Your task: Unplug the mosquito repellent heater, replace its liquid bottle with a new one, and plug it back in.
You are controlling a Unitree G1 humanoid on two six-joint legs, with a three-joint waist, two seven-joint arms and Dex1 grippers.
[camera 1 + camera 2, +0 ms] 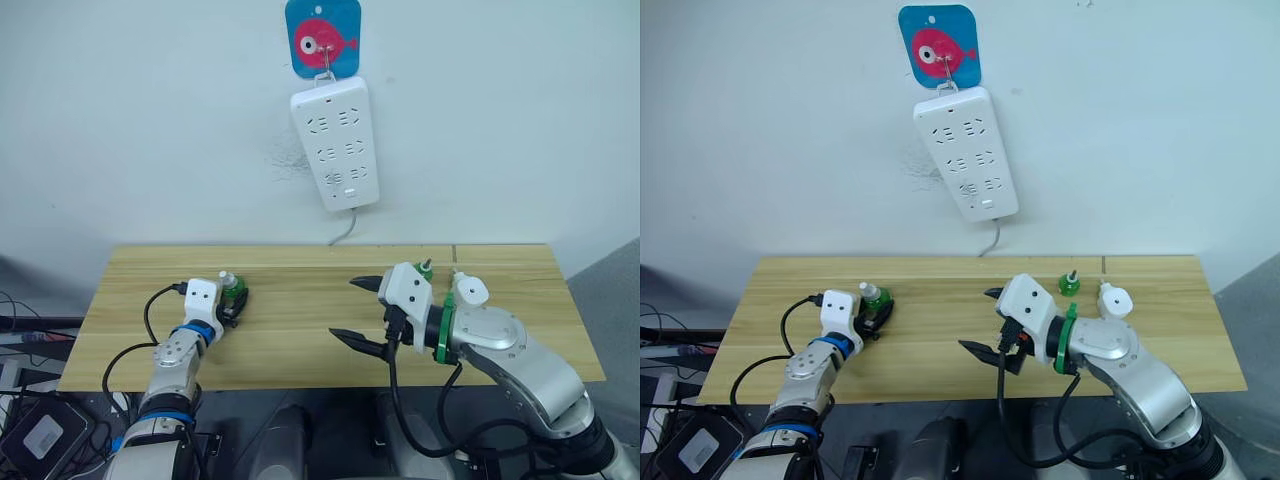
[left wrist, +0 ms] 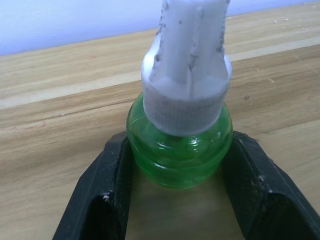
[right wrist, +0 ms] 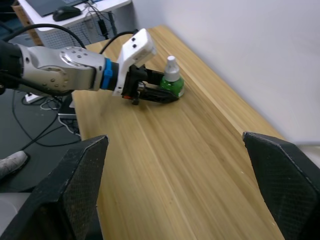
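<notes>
While closed on green bottle near bench's left end, left gripper steadies it upright, white cap up, long axis vertical; likely new refill. Right gripper spread wide and empty above bench middle, apparently ready to reach. Heater standing near right rear edge, beside second green bottle; prong direction unclear. Power strip on wall, no plug in sockets.

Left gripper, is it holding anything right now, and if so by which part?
The left gripper has its two black fingers around the round body of the green liquid bottle, below its white cap. The right gripper is open and holds nothing.
</notes>
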